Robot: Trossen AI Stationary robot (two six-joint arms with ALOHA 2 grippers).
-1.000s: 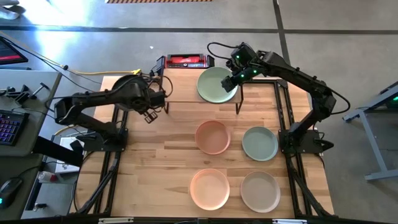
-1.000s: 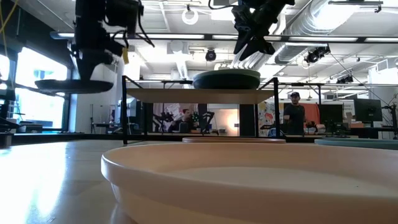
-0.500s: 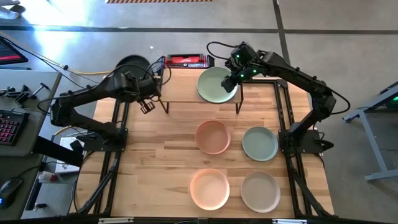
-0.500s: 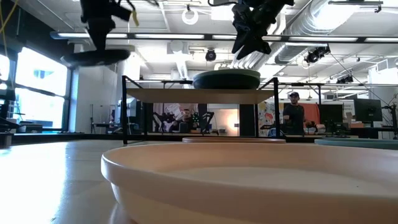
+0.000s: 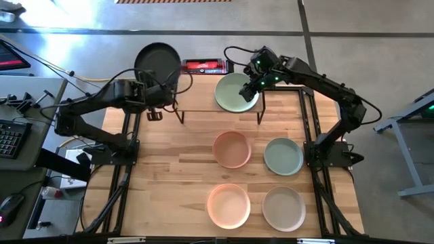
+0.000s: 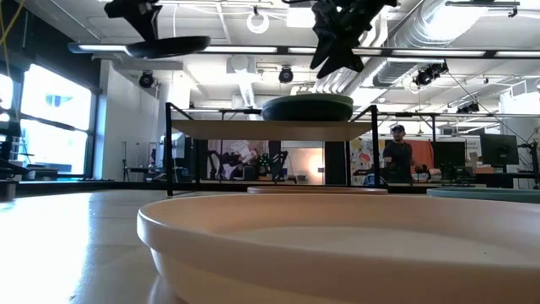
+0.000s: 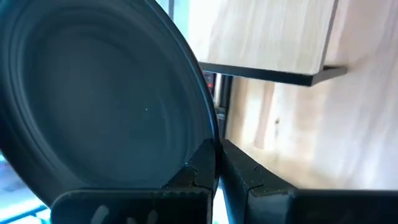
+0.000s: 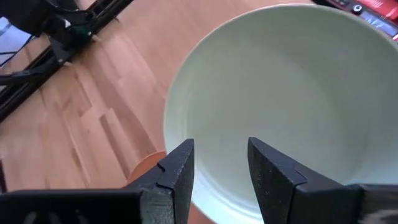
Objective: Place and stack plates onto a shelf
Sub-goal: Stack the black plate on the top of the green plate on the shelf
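Observation:
A black plate (image 5: 158,64) hangs in the air beside the shelf's left end, higher than the shelf top (image 6: 228,129), with my left gripper (image 5: 163,88) shut on it. The shelf (image 5: 203,103) is a light wooden board on thin black legs at the table's far side. A pale green plate (image 5: 236,92) rests by its base on the shelf's right half. Just above that plate's right rim, my right gripper (image 8: 221,168) stands open, its fingers clear of the plate (image 8: 280,106). My left gripper pinches the black plate's rim (image 7: 208,140) between its two fingers, on the side of the plate nearest the arm. The fingers slant down from the table's near side. The plate is lifted clear and reaches toward the far edge, nearly level in the low view (image 6: 169,46).
Several plates lie on the table in front of the shelf: two peach-pink (image 5: 232,149) (image 5: 228,205), a pale green (image 5: 283,156) and a beige (image 5: 283,208). A red-and-black device (image 5: 203,66) sits behind the shelf. The shelf's left half is bare.
My left gripper has risen with the black plate and gone toward the table's far edge, rolling as it went. The plate has come from below shelf-top height to above it and now shows beyond the gripper.

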